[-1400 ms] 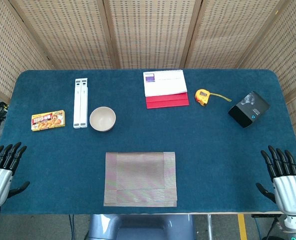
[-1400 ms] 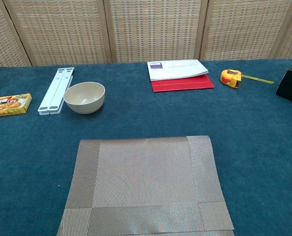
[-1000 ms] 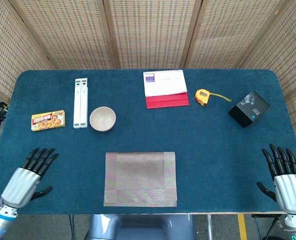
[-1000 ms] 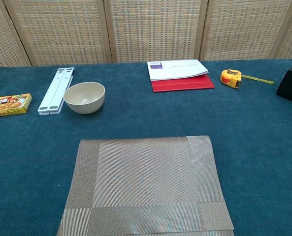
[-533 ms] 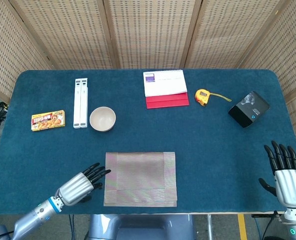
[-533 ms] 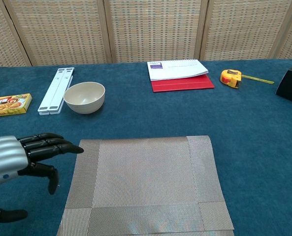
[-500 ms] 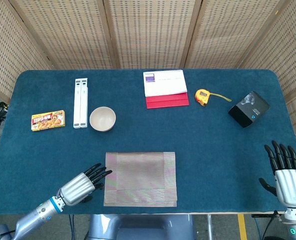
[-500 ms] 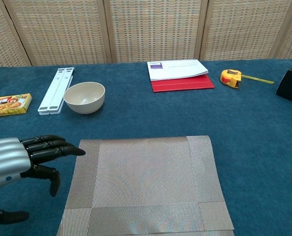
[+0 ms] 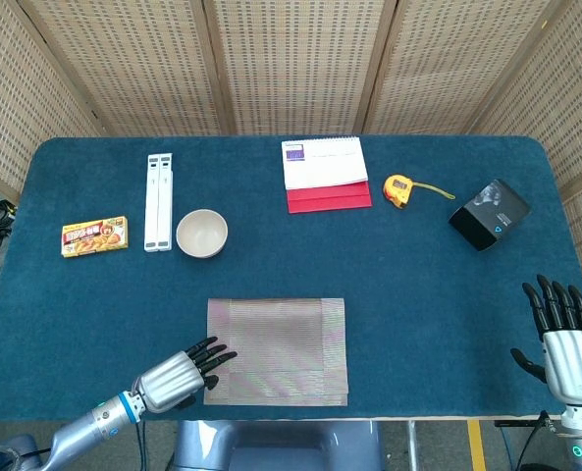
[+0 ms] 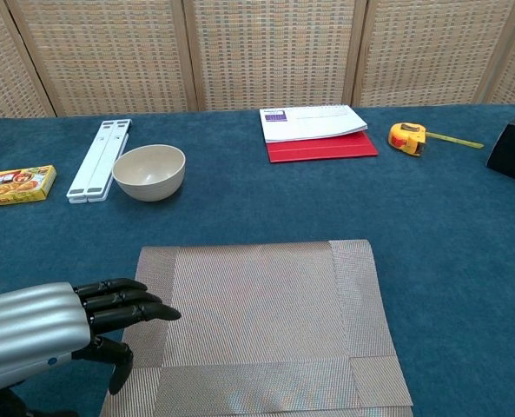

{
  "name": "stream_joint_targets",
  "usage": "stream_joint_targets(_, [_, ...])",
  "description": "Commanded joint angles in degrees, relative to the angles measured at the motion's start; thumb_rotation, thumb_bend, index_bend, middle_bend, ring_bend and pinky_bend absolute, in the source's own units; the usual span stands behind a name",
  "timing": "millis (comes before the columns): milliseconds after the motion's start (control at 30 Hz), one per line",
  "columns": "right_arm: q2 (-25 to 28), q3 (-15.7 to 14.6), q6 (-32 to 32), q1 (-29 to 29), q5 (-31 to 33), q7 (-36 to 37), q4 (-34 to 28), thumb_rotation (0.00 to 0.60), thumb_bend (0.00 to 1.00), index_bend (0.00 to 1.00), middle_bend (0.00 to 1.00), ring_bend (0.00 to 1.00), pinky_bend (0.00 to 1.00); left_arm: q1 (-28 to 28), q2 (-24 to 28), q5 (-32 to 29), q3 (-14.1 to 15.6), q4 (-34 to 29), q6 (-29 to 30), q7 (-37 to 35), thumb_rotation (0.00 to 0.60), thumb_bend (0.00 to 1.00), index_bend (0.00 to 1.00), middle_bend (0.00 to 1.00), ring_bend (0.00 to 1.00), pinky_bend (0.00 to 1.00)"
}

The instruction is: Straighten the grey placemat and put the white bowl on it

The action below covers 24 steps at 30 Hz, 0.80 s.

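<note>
Left hand point(image 10: 62, 333), fingers spread and holding nothing, perhaps touching placemat's point(image 10: 257, 321) left edge.

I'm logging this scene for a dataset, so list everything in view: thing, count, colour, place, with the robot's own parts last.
table: one, blue cloth top, fills the view
placemat: one, grey, near edge, centre
bowl: one, white, left of centre, upright, empty
folding stand: one, white, just left of the bowl
food box: one, yellow, far left
calendar: one, white on a red base, far centre
tape measure: one, yellow, right of the calendar
box: one, black, far right
screen: woven tan panels behind the table
left hand: fingers apart, tips over the placemat's left edge
right hand: fingers apart, at the table's near right corner, holding nothing
</note>
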Motion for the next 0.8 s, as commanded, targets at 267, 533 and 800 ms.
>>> stream_joint_targets(267, [0.16, 0.03, 0.21, 0.01, -0.04, 0.61, 0.1, 0.6, 0.0, 0.0, 0.0, 0.0, 0.0, -1.16, -2.17, -2.1, 0.21, 0.29, -1.41, 1.98, 0.6, 0.29, 0.46, 0.0, 0.0, 0.0])
stream_joint_targets(533, [0.38, 0.07, 0.32, -0.02, 0.03, 1.07, 0.07, 0.6, 0.0, 0.0, 0.0, 0.0, 0.0, -2.38, -3.57, -3.38, 0.17, -0.21, -2.94, 3.69, 0.6, 0.3, 0.46, 0.0, 0.0, 0.0])
stream_joint_targets(800, [0.57, 0.03, 0.49, -0.08, -0.04, 1.31, -0.07, 0.6, 0.0, 0.0, 0.0, 0.0, 0.0, -2.97, -4.32, -4.73, -0.01, -0.73, -3.95, 6.04, 0.6, 0.35, 0.46, 0.0, 0.0, 0.0])
